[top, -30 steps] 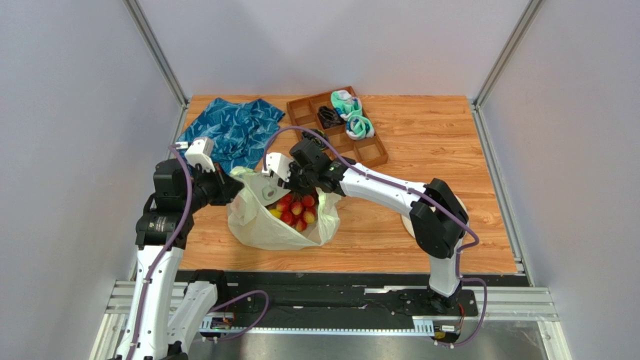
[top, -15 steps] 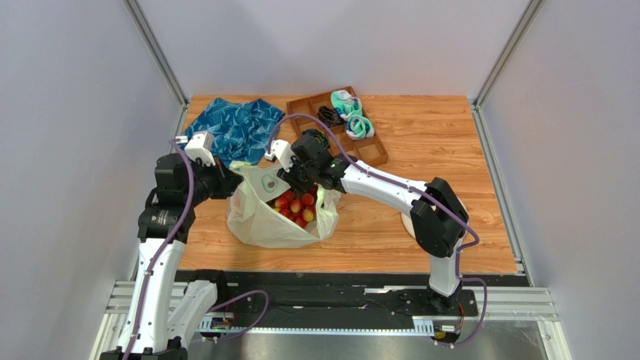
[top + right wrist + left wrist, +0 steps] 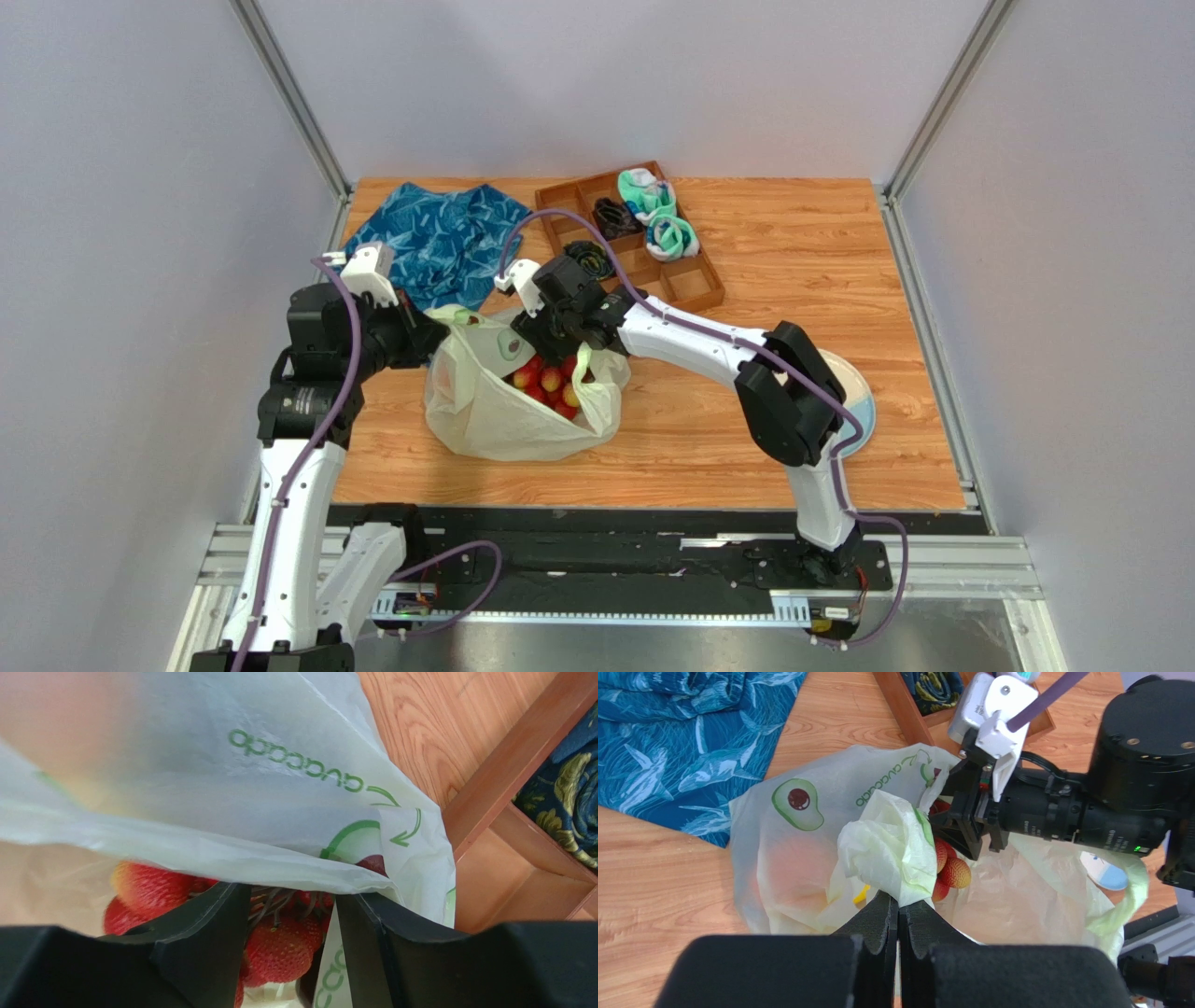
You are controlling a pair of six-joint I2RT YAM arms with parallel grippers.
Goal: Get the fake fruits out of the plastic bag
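Observation:
The plastic bag (image 3: 505, 413) lies in the middle of the table with its mouth up. My left gripper (image 3: 421, 336) is shut on a bunched fold of the bag's rim (image 3: 896, 854) and holds it up at the left. My right gripper (image 3: 544, 340) is open and reaches down into the bag's mouth. In the right wrist view its fingers (image 3: 203, 945) stand either side of a red bumpy fruit bunch (image 3: 281, 948), under the bag's printed edge (image 3: 210, 777). Red fruits (image 3: 952, 871) and a bit of yellow fruit (image 3: 861, 896) show inside. Other fruits are hidden.
A blue patterned cloth (image 3: 435, 241) lies at the back left. A wooden divided tray (image 3: 694, 287) behind the bag holds teal-white socks (image 3: 659, 217) and dark rolled cloths. A white and blue plate (image 3: 852, 399) sits to the right behind my right arm.
My right gripper has moved left and lower into the bag's mouth, and its elbow has swung left, uncovering the plate. My left gripper keeps its hold on the rim.

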